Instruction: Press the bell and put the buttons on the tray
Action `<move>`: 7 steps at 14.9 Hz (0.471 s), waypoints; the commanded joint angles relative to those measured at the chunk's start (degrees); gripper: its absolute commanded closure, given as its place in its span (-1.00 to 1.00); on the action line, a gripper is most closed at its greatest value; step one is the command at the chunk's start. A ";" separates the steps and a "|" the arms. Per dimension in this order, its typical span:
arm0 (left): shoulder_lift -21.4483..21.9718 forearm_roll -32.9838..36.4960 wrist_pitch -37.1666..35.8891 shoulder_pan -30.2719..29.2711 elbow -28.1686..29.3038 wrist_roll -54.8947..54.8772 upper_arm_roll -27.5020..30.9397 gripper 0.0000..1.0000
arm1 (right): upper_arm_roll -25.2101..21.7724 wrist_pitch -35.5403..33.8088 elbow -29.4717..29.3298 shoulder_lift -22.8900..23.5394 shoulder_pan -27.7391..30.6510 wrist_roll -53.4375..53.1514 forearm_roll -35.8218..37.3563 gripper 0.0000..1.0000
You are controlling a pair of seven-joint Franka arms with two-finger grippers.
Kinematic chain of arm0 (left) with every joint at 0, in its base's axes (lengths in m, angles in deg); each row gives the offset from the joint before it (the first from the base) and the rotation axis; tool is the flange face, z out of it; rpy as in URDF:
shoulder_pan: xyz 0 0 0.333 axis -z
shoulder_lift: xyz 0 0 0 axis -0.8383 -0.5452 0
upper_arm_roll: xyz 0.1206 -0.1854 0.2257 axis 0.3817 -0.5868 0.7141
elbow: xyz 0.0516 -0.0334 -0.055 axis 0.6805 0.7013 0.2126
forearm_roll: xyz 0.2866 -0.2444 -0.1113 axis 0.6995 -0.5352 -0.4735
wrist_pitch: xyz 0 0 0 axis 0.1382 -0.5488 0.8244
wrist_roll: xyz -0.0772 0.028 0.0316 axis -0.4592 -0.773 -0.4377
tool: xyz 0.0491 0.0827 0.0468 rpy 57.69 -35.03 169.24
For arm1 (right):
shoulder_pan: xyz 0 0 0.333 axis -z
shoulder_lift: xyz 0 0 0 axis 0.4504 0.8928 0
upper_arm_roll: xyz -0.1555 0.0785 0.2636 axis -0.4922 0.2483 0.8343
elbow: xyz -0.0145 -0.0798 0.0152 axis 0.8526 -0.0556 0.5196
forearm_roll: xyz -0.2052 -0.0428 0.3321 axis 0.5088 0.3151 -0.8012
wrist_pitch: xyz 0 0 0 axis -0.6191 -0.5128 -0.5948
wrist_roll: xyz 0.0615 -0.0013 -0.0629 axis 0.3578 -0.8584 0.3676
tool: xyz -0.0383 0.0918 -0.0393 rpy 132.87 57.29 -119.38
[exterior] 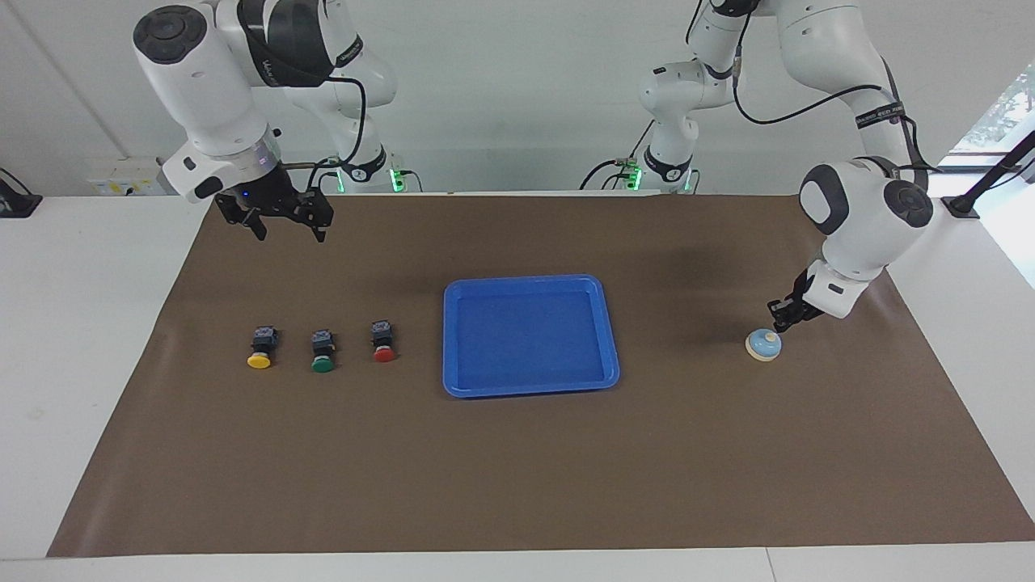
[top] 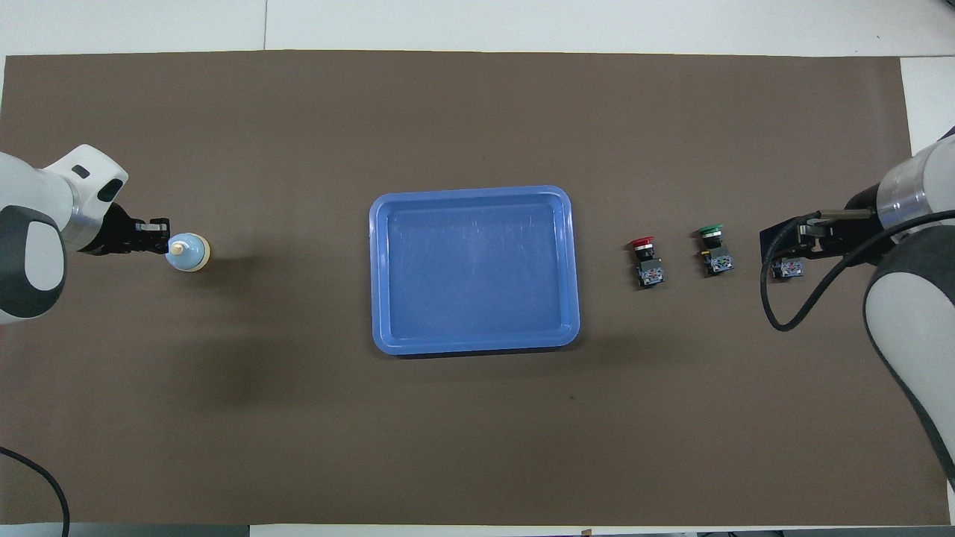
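The light-blue bell [exterior: 763, 344] stands on the brown mat toward the left arm's end; it also shows in the overhead view [top: 188, 252]. My left gripper [exterior: 781, 325] is low, shut, its tips at the bell's cream knob [top: 177, 246]. The blue tray [exterior: 525, 281] lies empty mid-table. The yellow [exterior: 259, 359], green [exterior: 322, 364] and red [exterior: 383, 352] buttons lie in a row beside the tray toward the right arm's end. My right gripper [exterior: 289, 233] is open and empty, raised high over the yellow button, which it mostly hides in the overhead view [top: 788, 271].
The brown mat [exterior: 517, 469] covers most of the white table, whose bare edges show at both ends. A black cable [top: 776, 306] hangs from the right arm over the mat.
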 commanded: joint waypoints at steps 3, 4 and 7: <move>-2.48 0.11 4.72 -0.20 2.02 -0.73 -0.19 1.00 | 0.69 -1.28 -0.81 0.18 0.97 -0.63 0.03 -1.00; -2.66 0.20 5.08 -0.20 2.29 -0.73 -0.19 1.00 | 0.69 -1.28 -0.81 0.18 0.97 -0.63 0.03 -1.00; -2.83 0.20 3.95 -0.38 1.68 -0.82 -0.10 1.00 | 0.69 -1.28 -0.73 0.18 0.97 -0.63 0.03 -1.00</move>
